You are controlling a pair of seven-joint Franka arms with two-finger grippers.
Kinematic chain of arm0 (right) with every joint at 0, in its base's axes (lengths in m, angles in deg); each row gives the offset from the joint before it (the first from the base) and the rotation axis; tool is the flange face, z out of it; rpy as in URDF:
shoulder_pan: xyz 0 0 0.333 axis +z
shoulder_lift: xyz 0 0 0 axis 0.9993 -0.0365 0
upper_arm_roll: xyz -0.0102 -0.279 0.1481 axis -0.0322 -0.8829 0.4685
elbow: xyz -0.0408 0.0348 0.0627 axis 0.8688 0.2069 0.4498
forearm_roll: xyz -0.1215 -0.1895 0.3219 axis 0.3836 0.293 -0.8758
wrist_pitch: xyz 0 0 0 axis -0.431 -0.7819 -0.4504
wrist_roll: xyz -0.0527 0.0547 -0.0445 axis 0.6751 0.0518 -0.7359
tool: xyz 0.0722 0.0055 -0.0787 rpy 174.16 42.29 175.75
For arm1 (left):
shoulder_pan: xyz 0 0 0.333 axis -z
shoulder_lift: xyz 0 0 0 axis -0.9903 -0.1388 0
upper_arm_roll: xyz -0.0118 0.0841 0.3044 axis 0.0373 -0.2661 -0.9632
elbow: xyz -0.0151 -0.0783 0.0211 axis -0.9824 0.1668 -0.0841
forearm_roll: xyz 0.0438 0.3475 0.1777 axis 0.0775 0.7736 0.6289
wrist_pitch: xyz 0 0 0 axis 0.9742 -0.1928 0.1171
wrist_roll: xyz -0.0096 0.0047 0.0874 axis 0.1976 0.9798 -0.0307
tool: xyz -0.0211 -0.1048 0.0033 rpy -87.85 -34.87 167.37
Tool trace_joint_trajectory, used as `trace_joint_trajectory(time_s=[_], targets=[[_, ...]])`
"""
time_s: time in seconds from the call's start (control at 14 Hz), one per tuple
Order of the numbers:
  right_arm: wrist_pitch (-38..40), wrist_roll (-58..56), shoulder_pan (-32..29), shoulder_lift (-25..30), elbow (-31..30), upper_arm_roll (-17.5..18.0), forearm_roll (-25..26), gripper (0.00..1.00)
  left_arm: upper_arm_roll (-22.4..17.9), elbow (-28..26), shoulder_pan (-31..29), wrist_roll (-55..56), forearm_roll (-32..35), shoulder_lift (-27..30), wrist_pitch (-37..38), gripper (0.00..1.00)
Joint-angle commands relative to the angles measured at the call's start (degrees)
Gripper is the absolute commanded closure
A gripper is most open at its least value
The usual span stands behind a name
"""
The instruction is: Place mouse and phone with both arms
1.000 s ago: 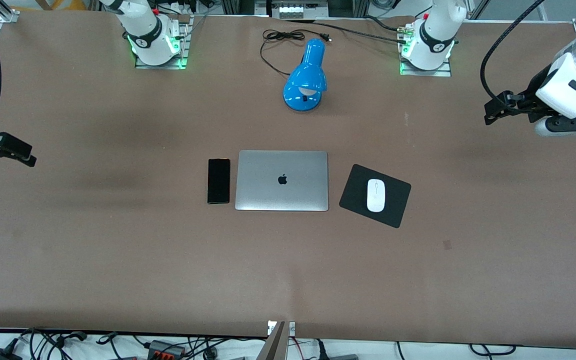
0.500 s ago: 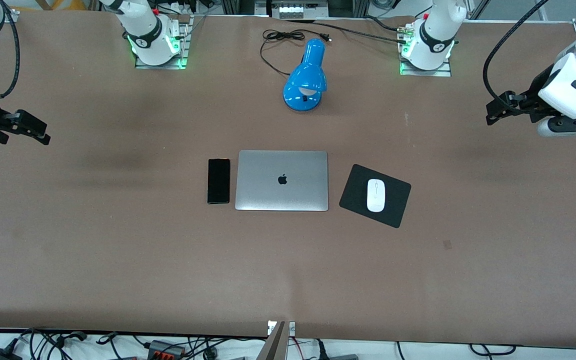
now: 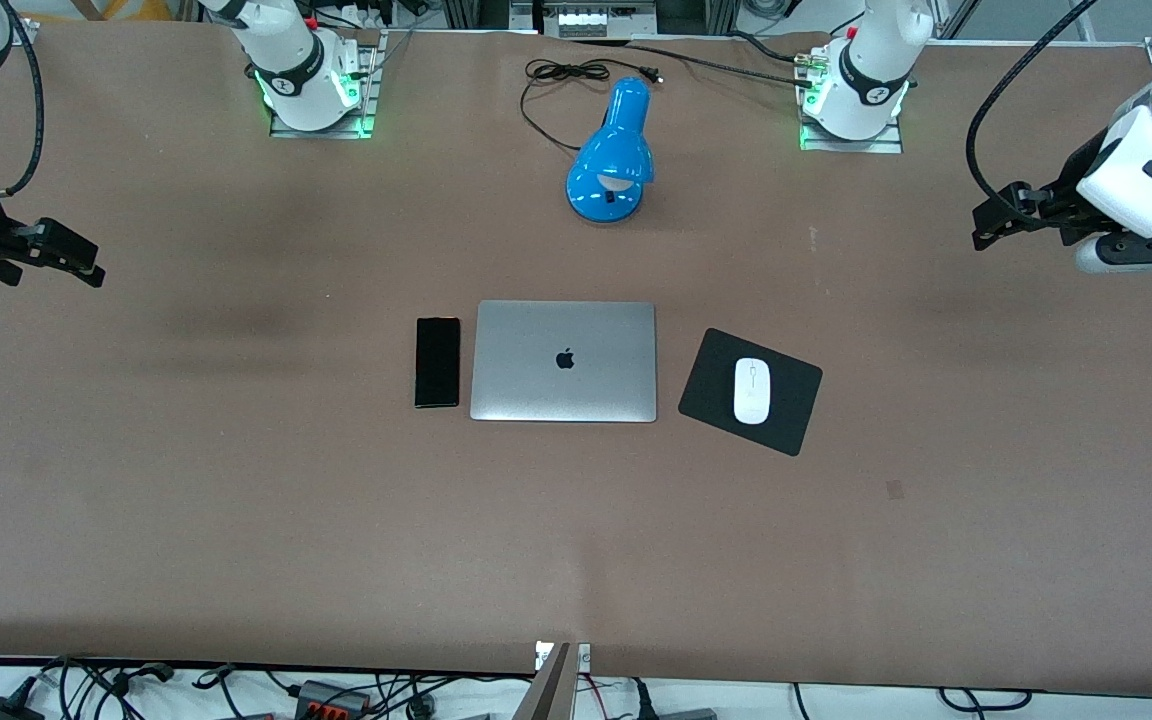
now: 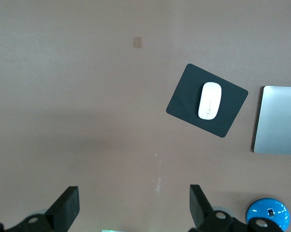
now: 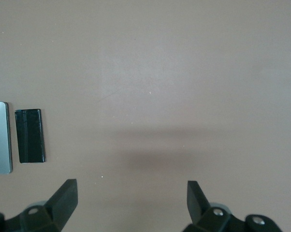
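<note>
The white mouse [image 3: 752,390] lies on a black square mouse pad [image 3: 786,425] beside the closed silver laptop [image 3: 563,361], toward the left arm's end; it also shows in the left wrist view [image 4: 210,100]. The black phone [image 3: 437,361] lies flat beside the laptop toward the right arm's end, also in the right wrist view [image 5: 29,135]. My left gripper [image 3: 986,228] hangs open and empty over bare table at its end. My right gripper [image 3: 76,262] hangs open and empty over bare table at its end.
A blue desk lamp [image 3: 613,160] with a black cord [image 3: 556,75] lies farther from the front camera than the laptop, between the two arm bases. Cables hang along the table's near edge [image 3: 336,690].
The right gripper rose in the front view and shifted slightly toward the table's middle, then nearly stopped. The left gripper barely moved. Mouse and phone have not moved.
</note>
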Motion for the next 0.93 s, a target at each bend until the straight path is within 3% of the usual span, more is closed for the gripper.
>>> trace_joint_trajectory(time_s=[0.0,0.29,0.5,0.86], targets=[[0.7,-0.5,0.0,1.4,-0.3,-0.1,0.0,0.00,-0.1,0.7,-0.2,-1.3,0.7,0.1,0.6,0.00],[0.7,-0.4,-0.5,1.4,-0.3,0.1,-0.1,0.00,0.0,0.7,-0.2,-1.3,0.7,0.1,0.6,0.00],[0.7,-0.5,-3.0,1.4,-0.3,3.2,-0.1,0.00,-0.1,0.7,-0.2,-1.3,0.7,0.1,0.6,0.00],[1.0,-0.5,-3.0,1.6,-0.3,3.2,0.0,0.00,-0.1,0.7,-0.2,-1.3,0.7,0.0,0.6,0.00]])
